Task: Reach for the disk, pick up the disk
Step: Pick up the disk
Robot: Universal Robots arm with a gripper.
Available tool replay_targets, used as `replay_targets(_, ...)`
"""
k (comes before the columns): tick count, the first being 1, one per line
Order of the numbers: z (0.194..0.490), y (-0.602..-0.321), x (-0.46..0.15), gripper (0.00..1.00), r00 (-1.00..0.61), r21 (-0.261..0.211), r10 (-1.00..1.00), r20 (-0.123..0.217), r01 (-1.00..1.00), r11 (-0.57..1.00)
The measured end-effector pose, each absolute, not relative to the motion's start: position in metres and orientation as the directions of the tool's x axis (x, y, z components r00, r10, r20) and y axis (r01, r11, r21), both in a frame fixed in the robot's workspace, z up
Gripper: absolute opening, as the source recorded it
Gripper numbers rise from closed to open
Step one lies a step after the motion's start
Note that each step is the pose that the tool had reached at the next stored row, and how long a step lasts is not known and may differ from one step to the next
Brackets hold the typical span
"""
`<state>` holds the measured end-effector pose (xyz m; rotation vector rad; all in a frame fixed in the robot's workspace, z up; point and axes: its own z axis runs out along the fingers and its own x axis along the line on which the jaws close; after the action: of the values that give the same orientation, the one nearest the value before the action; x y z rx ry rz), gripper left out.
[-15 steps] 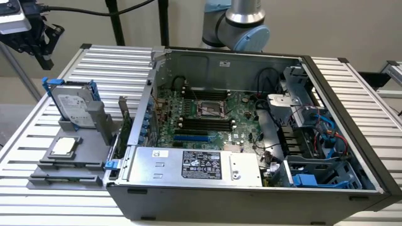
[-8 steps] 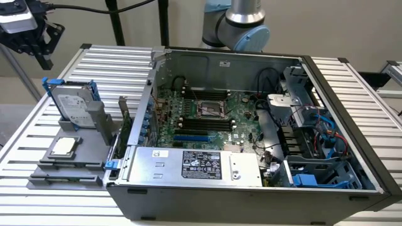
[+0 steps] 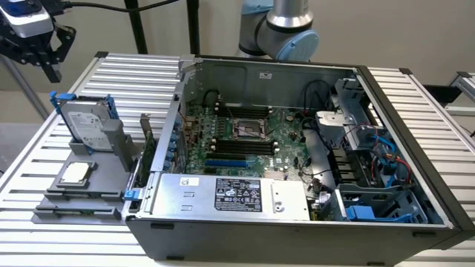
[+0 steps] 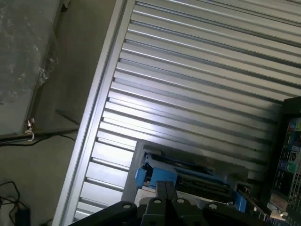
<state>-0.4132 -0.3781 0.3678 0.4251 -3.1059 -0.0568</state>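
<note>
Evidently the reach is in hand: the gripper (image 3: 53,71), jaws pressed together and empty, hangs at the frame's upper left, above the disk (image 3: 88,123), which stands upright in a grey holder (image 3: 111,151) at the frame's left. Any grasp needs the jaws parted.

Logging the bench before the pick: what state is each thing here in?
Flat silver-grey metal disk with blue plastic rails: standing on edge in grey holder, not held.
Black metal tool: shut, empty, above the disk.
Small square silver chip: lying flat on grey tray.
Dark computer case: side open, motherboard exposed.
Large silver box with black label: mounted inside the case.
</note>
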Motion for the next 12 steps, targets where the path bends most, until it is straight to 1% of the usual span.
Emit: replay_targets(12,0.3677,-0.3782,-0.4132,0.11,-0.882,0.036,-0.471,0.000,-0.471,0.881)
